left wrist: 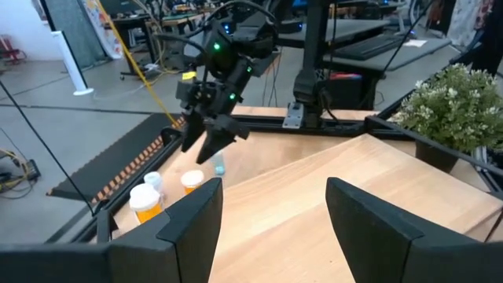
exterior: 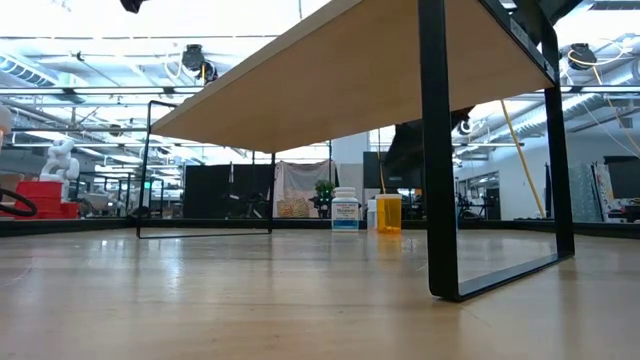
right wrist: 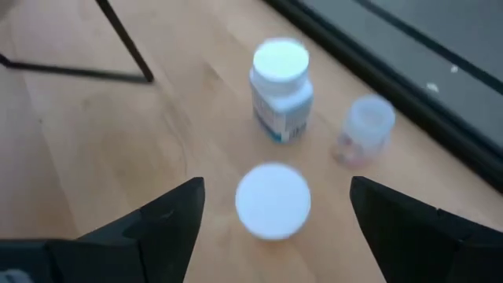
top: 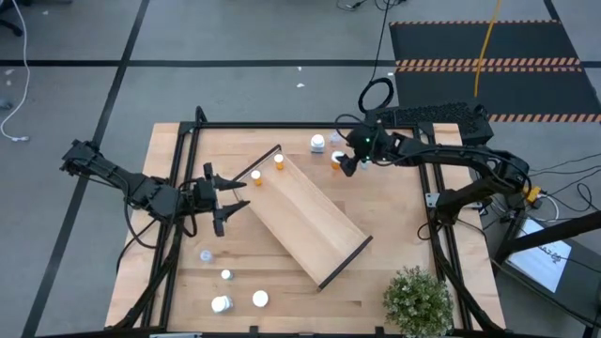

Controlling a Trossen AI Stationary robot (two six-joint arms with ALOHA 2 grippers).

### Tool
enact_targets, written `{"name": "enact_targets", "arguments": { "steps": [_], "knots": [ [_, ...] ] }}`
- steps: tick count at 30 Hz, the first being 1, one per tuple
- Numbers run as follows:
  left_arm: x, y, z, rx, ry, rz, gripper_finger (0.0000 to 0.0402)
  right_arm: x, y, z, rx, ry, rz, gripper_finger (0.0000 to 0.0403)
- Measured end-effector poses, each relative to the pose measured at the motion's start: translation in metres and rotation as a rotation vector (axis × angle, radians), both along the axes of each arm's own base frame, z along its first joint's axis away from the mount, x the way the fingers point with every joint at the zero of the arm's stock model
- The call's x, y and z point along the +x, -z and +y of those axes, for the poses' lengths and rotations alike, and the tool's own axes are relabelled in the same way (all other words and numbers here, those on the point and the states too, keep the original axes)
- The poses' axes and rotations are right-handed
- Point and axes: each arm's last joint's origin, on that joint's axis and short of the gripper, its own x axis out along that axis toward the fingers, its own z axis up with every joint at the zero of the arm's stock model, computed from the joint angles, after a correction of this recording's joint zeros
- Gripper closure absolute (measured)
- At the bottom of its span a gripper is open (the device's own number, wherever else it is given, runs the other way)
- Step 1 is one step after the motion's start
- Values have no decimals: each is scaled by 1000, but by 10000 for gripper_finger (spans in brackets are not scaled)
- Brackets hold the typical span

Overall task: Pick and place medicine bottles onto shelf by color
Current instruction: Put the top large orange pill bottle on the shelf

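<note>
While spread wide, right claw (right wrist: 273, 206) hovers above white-capped bottle (right wrist: 273, 200).

A light wooden tabletop (top: 394, 225) with a black metal frame (top: 441, 246) along its edges sits on a grey floor (top: 235, 56) marked with dark lines. A small potted plant (top: 419, 302) with pale green leaves stands at one near corner of the tabletop. Beyond the far side lies a black mat (top: 488, 47) edged with orange-and-black hazard stripes, and a yellow cable (top: 485, 42) crosses it. A black keyboard (top: 441, 115) rests just off the tabletop's far right corner. White cables (top: 14, 103) trail over the floor at the left.
</note>
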Motion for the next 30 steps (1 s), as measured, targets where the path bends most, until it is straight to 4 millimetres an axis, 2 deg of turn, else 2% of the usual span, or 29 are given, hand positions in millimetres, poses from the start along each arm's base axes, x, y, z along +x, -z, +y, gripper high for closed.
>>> {"name": "enact_targets", "arguments": {
  "steps": [3, 9, 30],
  "knots": [
    [0, 0, 0, -17, -3, 0, 172, 4, 1, -2, -22, -10, -17, 74],
    [0, 1, 0, -17, -4, 6, 172, 11, 20, -6, -33, -55, 53, 63],
    [0, 1, 0, -15, -13, 5, 172, 14, 31, -11, -127, -158, 121, 65]
  ]
}}
